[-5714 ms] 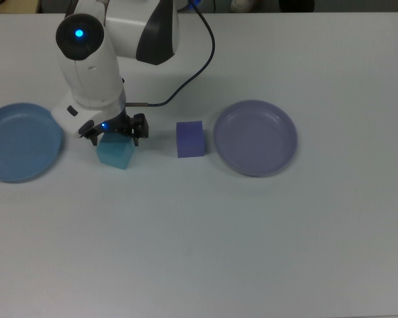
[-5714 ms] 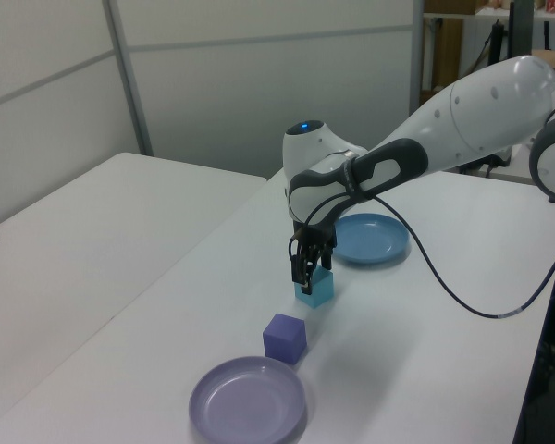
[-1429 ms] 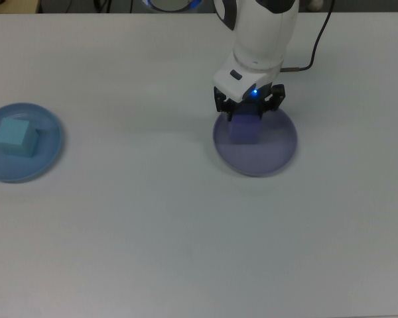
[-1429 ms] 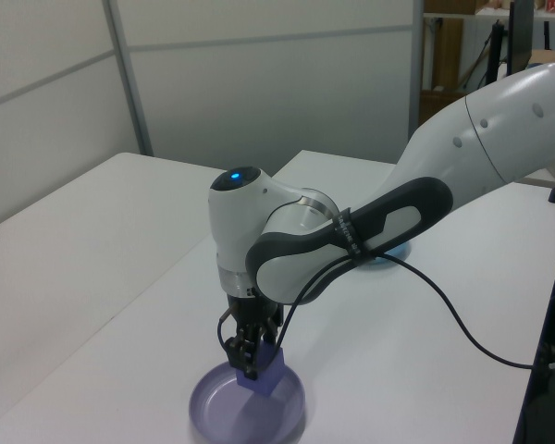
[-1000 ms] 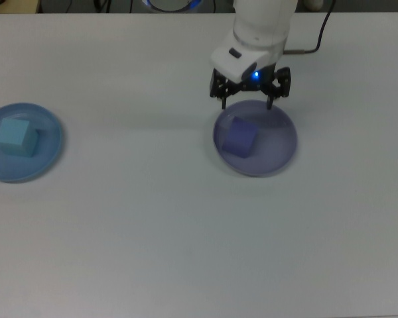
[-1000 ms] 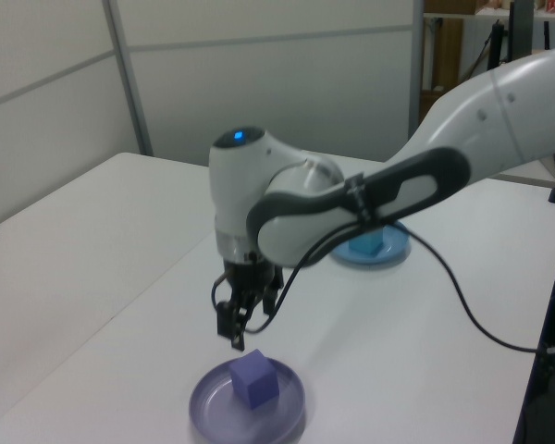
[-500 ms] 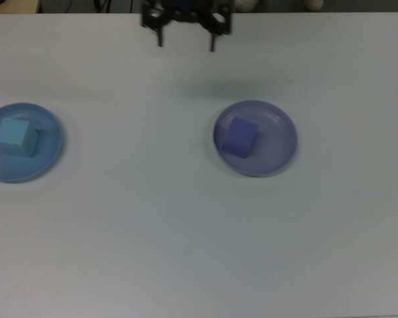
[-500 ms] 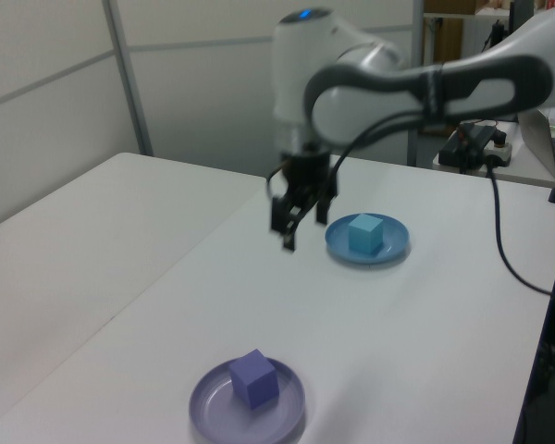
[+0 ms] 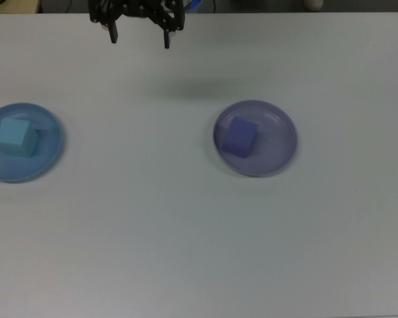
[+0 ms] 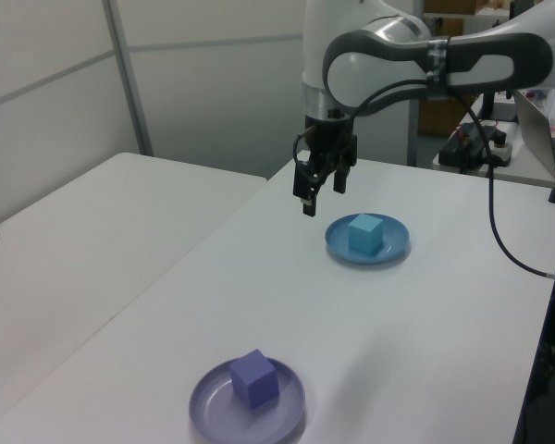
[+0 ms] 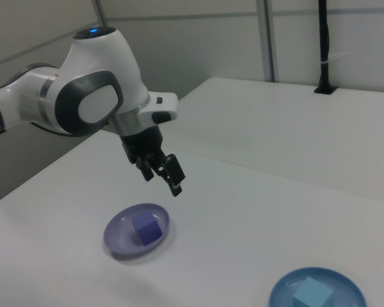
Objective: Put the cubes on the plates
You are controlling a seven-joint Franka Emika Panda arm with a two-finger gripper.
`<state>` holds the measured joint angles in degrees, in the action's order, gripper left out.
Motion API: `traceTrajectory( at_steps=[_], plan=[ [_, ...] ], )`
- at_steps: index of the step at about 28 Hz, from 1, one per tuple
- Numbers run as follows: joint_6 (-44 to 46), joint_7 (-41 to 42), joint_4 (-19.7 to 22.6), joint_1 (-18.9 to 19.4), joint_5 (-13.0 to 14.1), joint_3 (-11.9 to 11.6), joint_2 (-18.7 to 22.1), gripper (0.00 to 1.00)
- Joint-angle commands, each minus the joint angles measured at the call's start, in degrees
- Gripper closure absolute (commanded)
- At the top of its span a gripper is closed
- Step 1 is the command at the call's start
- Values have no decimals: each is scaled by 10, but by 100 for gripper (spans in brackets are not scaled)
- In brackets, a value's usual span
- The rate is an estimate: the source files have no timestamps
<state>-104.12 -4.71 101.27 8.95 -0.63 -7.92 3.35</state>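
Sitting in their plates, both cubes are down on the white table [image 9: 186,218]. The cyan cube [image 9: 15,136] rests inside the blue plate [image 9: 46,159], a little toward the plate's far side in the top view, and the indigo cube [image 9: 240,137] rests inside the lavender plate [image 9: 275,149], turned slightly askew and nearer the top view's left rim than the right. The cyan cube lies flat on its plate's floor, but the indigo cube leans tilted on its plate's raised rim.

Taking the lavender plate as the marker: the blue plate lies well apart from it, far toward the top view's left and at about the same depth on the table. In the left view the lavender plate [image 10: 213,412] is at the near end of the table with the indigo cube [image 10: 254,378] on it, and the blue plate [image 10: 393,242] with the cyan cube [image 10: 364,233] is farther back. The right view shows the same pair from the other side, indigo cube [image 11: 147,231] on lavender plate [image 11: 118,240] and cyan cube [image 11: 310,295] on blue plate [image 11: 345,291].

The gripper [image 9: 139,33] hangs in the air well above the table, up and away from the lavender plate, toward the far edge and over bare tabletop between the two plates. Its fingers [image 9: 166,36] are spread wide with nothing between them. In the left view the gripper [image 10: 320,190] hangs just beside the blue plate, higher than it; in the right view the gripper [image 11: 166,176] is above and behind the lavender plate.
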Motion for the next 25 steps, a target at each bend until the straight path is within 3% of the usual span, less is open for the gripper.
traceTrajectory(
  at_steps=[1,5,25],
  plan=[
    [33,15,-66,-14,-1,3,-44,0],
    [48,22,-93,-18,2,2,-59,0],
    [52,43,-95,-18,12,2,-68,0]
  ],
)
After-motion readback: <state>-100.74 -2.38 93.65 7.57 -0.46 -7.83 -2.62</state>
